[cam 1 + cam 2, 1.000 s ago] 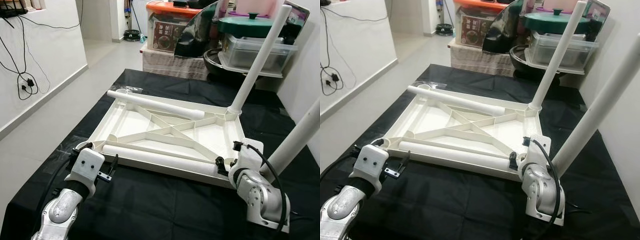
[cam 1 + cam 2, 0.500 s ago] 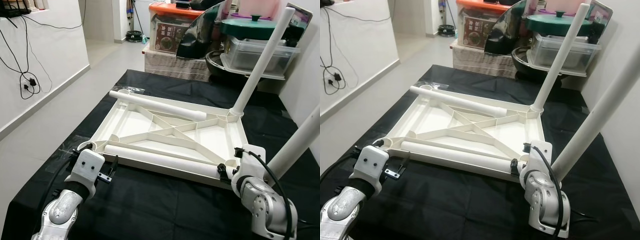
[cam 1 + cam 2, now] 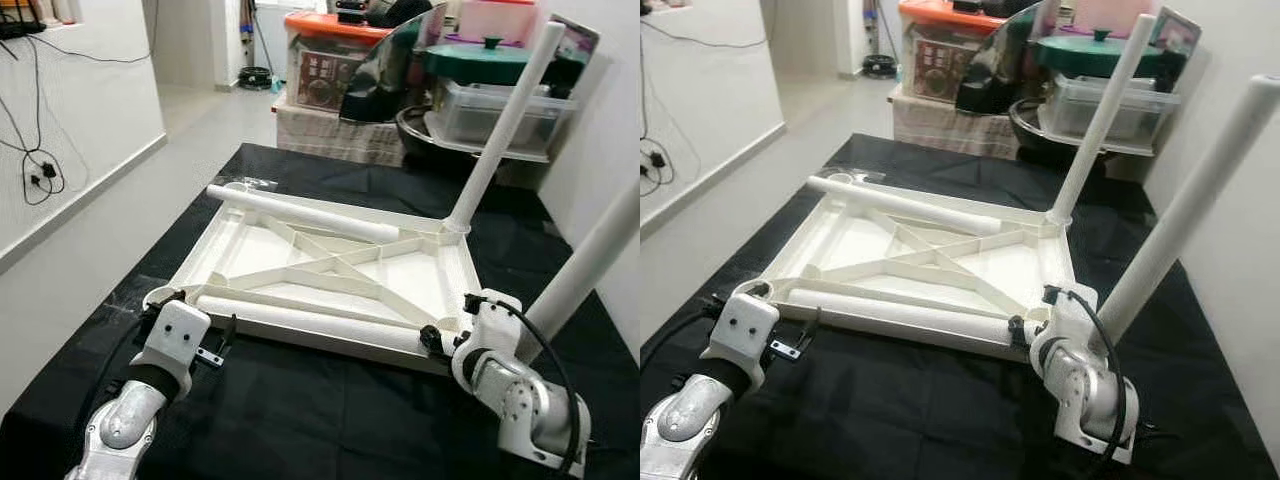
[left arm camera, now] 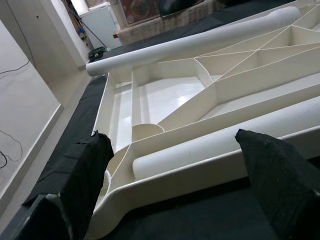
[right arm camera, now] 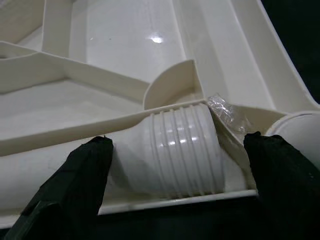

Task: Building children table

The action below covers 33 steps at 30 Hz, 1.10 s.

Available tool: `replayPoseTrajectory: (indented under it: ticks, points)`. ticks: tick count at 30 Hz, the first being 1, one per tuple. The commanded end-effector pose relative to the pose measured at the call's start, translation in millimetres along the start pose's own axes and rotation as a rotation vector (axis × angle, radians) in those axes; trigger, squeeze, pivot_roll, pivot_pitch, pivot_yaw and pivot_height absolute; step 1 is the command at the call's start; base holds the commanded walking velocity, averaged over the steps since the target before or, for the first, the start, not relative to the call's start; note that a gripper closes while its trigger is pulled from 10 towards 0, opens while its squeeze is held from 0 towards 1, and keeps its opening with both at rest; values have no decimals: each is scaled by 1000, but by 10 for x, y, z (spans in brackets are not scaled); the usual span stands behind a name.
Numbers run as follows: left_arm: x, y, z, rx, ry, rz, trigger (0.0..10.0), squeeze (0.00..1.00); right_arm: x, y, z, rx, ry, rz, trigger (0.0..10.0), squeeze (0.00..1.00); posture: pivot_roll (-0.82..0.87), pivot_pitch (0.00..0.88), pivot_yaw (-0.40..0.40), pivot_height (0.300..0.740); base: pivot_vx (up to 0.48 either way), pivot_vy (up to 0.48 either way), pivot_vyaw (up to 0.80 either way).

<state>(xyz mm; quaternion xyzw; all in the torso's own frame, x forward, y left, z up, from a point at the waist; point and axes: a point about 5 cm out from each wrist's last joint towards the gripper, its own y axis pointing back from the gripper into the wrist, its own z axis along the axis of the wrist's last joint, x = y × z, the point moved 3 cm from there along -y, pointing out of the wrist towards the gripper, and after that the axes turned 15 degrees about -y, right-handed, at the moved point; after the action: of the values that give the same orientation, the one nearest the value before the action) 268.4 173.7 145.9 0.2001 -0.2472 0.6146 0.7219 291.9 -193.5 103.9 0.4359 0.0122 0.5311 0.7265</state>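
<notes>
Since the earlier frames the right gripper (image 5: 175,165) is edging in toward the near right corner of the upturned white ribbed plastic tabletop (image 3: 255,240), its wrist sitting lower and closer to the rim; the whole scene is also sliding a little, which reads as the head camera shifting, and the parts themselves are lying as they were.

Two white plastic tube legs are already standing in the right-hand sockets, the far upright leg (image 3: 498,130) and the near upright leg (image 3: 1185,215); two more are lying loose in the tray, a long white leg (image 3: 300,212) across the far edge and another long white leg (image 3: 310,322) along the near edge; so the job is looking half done.

The right gripper is spread wide and holding nothing, its black fingers (image 5: 75,185) straddling the threaded end (image 5: 185,150) of the near lying leg; the left gripper (image 4: 180,165) is likewise gaping and empty, poised just beside that leg's other end.

Next, judging by this, the fingers need closing on the near leg, then lifting it and turning it upright over a free left socket.
</notes>
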Motion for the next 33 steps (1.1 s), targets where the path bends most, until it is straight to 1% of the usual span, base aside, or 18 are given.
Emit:
replayPoseTrajectory:
  ticks: [1, 2, 4, 7, 8, 9, 10, 11, 13, 14, 19, 20, 22, 23, 26, 28, 31, 33]
  points:
    - [6, 18, -20, 5, -13, 1, 10000, 0, -49, -61, -417, 248, -97, 19, 10000, 0, -42, 0, -103, 740, 0, 0, 0]
    - [6, 18, -20, 5, -13, 1, 10000, 0, -49, -61, -417, 248, -97, 19, 10000, 0, -42, 0, -103, 740, 0, 0, 0]
    - [-11, 5, -13, 3, -14, -4, 10000, 0, 31, -74, -392, 255, -181, 78, 10000, 0, -44, 0, -96, 740, 0, 0, 0]
    - [-14, -1, -9, 2, -14, -5, 10000, 0, 65, -81, -371, 251, -193, 103, 10000, 0, -44, 0, -96, 740, 0, 0, 0]
    - [-11, -9, -5, 0, -14, -6, 10000, 0, 129, -84, -343, 250, -207, 154, 10000, 0, -43, 0, -93, 740, 0, 0, 0]
    - [-11, -9, -5, 0, -14, -6, 10000, 0, 129, -84, -343, 250, -207, 154, 10000, 0, -43, 0, -93, 740, 0, 0, 0]
    - [-4, -14, -6, -2, -15, -7, 10000, 0, 202, -78, -326, 257, -208, 218, 10000, 0, -44, 0, -91, 740, 0, 0, 0]
    - [-4, -14, -6, -2, -15, -7, 10000, 0, 202, -78, -326, 257, -208, 218, 10000, 0, -44, 0, -91, 740, 0, 0, 0]
    - [9, -17, -12, -3, -19, -7, 10000, 0, 308, -58, -305, 267, -203, 322, 10000, 0, -40, 0, -90, 740, 0, 0, 0]
    - [9, -17, -12, -3, -19, -7, 10000, 0, 308, -58, -305, 267, -203, 322, 10000, 0, -40, 0, -90, 740, 0, 0, 0]
    - [16, -14, -7, -4, -21, -5, 10000, 0, 413, -33, -190, 228, -205, 463, 10000, 0, -35, 0, -90, 740, 0, 0, 0]
    - [16, -14, -7, -4, -21, -5, 10000, 0, 413, -33, -190, 228, -205, 463, 10000, 0, -35, 0, -90, 740, 0, 0, 0]
    - [16, -11, -6, -5, -22, -4, 10000, 0, 510, 61, -91, 217, -189, 586, 10000, 0, -37, 0, -90, 740, 0, 0, 0]
    - [16, -11, -6, -5, -22, -4, 10000, 0, 510, 61, -91, 217, -189, 586, 10000, 0, -37, 0, -90, 740, 0, 0, 0]
    - [26, -22, -7, -6, -26, -4, 10000, 0, 605, 227, 34, 210, -131, 743, 10000, 0, -39, 0, -87, 740, 0, 0, 0]
    - [28, -24, -7, -7, -27, -4, 10000, 0, 611, 247, 51, 211, -120, 763, 10000, 0, -39, 0, -87, 740, 0, 0, 0]
    - [32, -30, -6, -7, -30, -4, 10000, 0, 696, 421, 156, 197, -51, 890, 10000, 0, -39, 0, -85, 740, 0, 0, 0]
    - [32, -31, -6, -8, -31, -4, 10000, 0, 716, 462, 175, 197, -35, 922, 10000, 0, -39, 0, -85, 740, 0, 0, 0]
